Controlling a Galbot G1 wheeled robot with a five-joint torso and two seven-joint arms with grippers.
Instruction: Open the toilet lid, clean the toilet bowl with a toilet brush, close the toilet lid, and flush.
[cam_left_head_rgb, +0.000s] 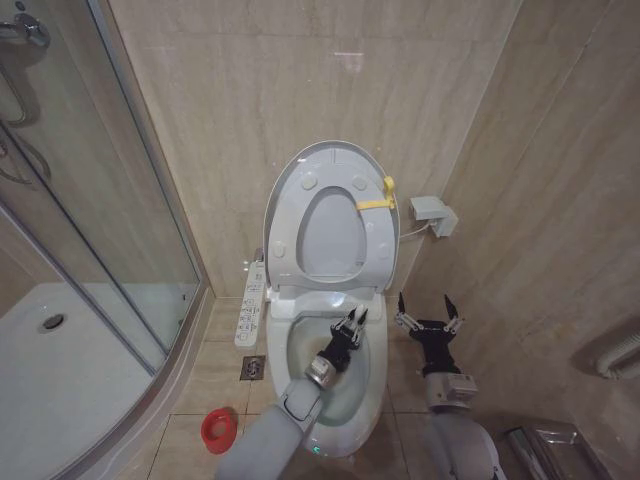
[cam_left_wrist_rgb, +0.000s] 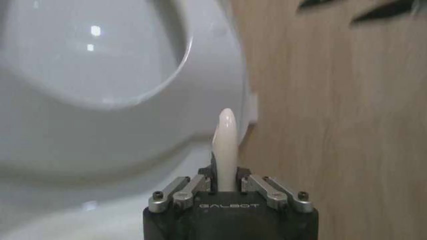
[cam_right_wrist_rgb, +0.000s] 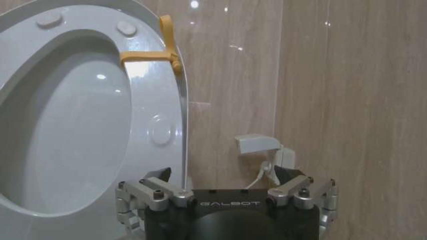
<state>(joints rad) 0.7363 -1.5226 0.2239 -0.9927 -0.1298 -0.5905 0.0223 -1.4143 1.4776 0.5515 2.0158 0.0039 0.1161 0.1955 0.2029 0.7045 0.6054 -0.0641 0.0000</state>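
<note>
Shower enclosure (cam_left_head_rgb: 60, 300): one, glass-walled, far left; not part of the job.
Red cup holder (cam_left_head_rgb: 218, 429): one, on the floor tiles left of the toilet, standing without the brush in it.
Control panel (cam_left_head_rgb: 252, 303): one, long and white, along the left flank of the toilet.
Left gripper (cam_left_head_rgb: 351, 322): over the toilet bowl (cam_left_head_rgb: 300, 345), clenched on the toilet brush (cam_left_wrist_rgb: 225, 145); the wrist view shows the thin white handle pinched between the fingers with its rounded tip standing out beyond them. Bristle head hidden.
Brush handling (judgement): light, stiff stick, smooth plastic, likely to twist in the grip under scrubbing load; a hold low on the handle would give better leverage.
Bowl: one, white ceramic, rigid and slick; glancing contact should do no harm.
Toilet lid (cam_left_head_rgb: 335, 160): one, raised upright against the wall, the ring seat (cam_left_head_rgb: 375, 245) lifted with it and tied by a yellow strap (cam_left_head_rgb: 374, 203).
Lid handling (judgement): light glossy plastic on a hinge, slippery; best taken at the top free edge and lowered, not dropped.
Right gripper (cam_left_head_rgb: 428, 320): beside the bowl's right rim, fingers spread, holding nothing.
Wall box (cam_left_head_rgb: 433, 214): one, white, with a cable.
</note>
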